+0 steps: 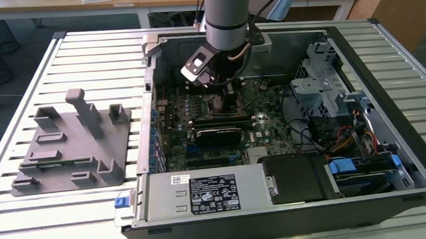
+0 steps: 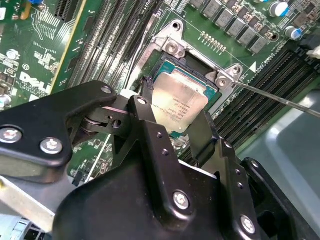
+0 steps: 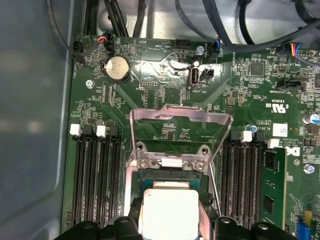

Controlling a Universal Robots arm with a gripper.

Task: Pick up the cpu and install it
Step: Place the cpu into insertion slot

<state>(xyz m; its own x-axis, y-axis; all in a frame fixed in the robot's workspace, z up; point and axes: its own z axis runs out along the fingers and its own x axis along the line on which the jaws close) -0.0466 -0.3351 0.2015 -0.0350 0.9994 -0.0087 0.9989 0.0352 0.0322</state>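
The cpu [image 2: 178, 101], a pale silvery square chip, sits between my gripper's [image 2: 176, 119] two black fingers right over the open black-framed socket [image 2: 172, 47]. In the first wrist view the cpu [image 3: 170, 210] hangs just in front of the socket [image 3: 170, 172], whose metal load plate [image 3: 180, 122] stands raised behind it. The gripper [image 3: 170, 225] is shut on the chip's two opposite edges. In the exterior view the arm reaches down into the open computer case and the gripper [image 1: 222, 94] is low over the motherboard.
A thin retention lever [image 2: 280, 97] sticks out beside the socket. Memory slots [image 3: 95, 175] flank it on both sides. Drive cages and cables [image 1: 330, 95] fill the case on the exterior view's right, and a power supply [image 1: 202, 195] lies at the front. A grey fixture tray [image 1: 70, 145] rests on the table.
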